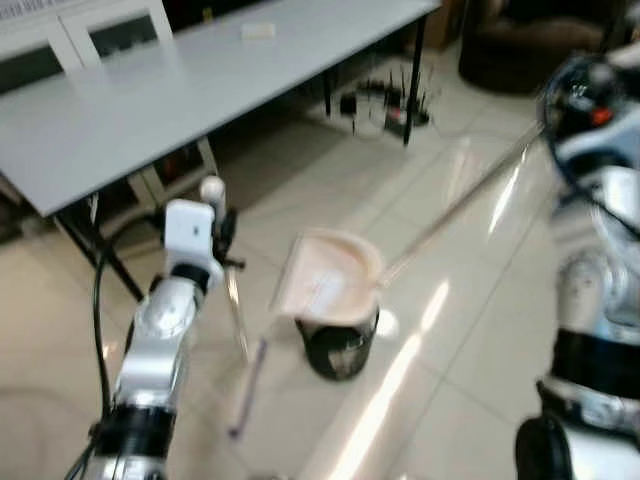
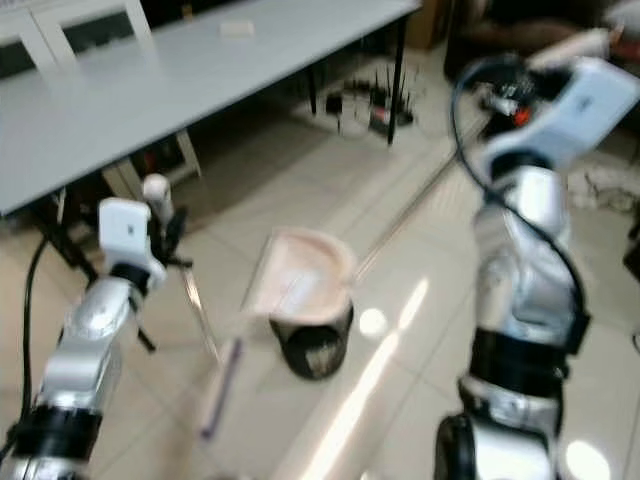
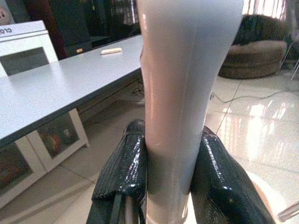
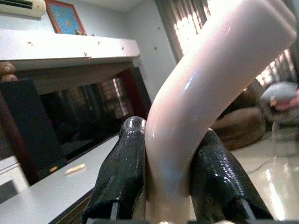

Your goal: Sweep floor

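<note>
The left hand [image 3: 168, 186] is raised, clenched on the broom handle [image 3: 187, 93]. The right hand [image 4: 170, 186], lifted high, grips the dustpan handle [image 4: 205, 93]; the dustpan [image 1: 328, 278] is tilted over the bin [image 1: 338, 346].

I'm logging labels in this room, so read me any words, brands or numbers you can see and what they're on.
"CRO": partial dark letters on the white cabinet behind the table; the rest is cut off.
Dark print on a white strip behind the table, too blurred to read.
The dustpan carries no readable text.
</note>
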Controlling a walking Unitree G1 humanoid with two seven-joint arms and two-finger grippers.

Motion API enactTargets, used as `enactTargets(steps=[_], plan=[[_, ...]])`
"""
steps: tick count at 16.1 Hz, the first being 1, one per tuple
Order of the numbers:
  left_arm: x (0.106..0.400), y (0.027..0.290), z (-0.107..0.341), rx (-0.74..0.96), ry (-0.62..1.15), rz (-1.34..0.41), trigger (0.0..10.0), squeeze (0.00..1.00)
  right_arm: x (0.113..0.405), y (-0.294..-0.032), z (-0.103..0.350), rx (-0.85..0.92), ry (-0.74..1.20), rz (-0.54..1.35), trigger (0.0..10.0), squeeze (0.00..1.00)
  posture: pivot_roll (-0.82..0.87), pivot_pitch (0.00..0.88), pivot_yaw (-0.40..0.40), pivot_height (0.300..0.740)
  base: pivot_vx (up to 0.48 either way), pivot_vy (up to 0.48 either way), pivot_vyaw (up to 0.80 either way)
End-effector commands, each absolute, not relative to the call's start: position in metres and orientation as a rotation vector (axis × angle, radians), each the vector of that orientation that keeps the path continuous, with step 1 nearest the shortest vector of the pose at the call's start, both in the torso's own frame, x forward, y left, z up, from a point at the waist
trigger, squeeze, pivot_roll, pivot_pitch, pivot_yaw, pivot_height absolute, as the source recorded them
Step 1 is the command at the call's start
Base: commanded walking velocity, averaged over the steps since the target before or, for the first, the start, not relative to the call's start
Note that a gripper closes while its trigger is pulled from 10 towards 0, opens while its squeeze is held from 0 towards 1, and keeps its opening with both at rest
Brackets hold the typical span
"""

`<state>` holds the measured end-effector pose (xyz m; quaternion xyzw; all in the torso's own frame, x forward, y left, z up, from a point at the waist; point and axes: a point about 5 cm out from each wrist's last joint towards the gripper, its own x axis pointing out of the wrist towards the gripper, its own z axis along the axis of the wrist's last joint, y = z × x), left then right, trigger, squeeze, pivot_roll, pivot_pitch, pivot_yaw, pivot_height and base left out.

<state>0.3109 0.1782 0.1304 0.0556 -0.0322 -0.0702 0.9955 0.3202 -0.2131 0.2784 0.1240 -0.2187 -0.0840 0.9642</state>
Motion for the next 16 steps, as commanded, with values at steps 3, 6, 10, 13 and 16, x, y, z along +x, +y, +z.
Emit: enactTargets(steps=[3, 6, 10, 13, 16], plan=[[0.313, 0.185, 0.140, 0.141, -0.106, -0.124, 10.0, 0.00, 0.318, -0.205, 0.288, 0.279, -0.495, -0.149, 10.0, 0.00, 0.01, 0.010, 0.056, 0.740, 0.377, 0.000, 0.00], [0.314, 0.185, 0.140, 0.142, -0.106, -0.129, 10.0, 0.00, 0.319, -0.207, 0.283, 0.279, -0.467, -0.151, 10.0, 0.00, 0.01, 0.003, 0.059, 0.740, 0.376, 0.000, 0.00], [0.315, 0.182, 0.139, 0.126, -0.100, -0.143, 10.0, 0.00, 0.318, -0.202, 0.280, 0.251, -0.469, -0.127, 10.0, 0.00, 0.02, 0.003, 0.058, 0.740, 0.188, 0.000, 0.00], [0.314, 0.184, 0.137, 0.160, -0.087, -0.142, 10.0, 0.00, 0.320, -0.200, 0.276, 0.180, -0.466, -0.107, 10.0, 0.00, 0.03, 0.011, 0.056, 0.740, 0.000, 0.000, 0.00], [0.310, 0.192, 0.131, 0.202, -0.056, -0.137, 10.0, 0.00, 0.318, -0.191, 0.272, 0.025, -0.503, -0.055, 10.0, 0.00, 0.03, 0.013, 0.057, 0.740, 0.000, 0.000, 0.00]])
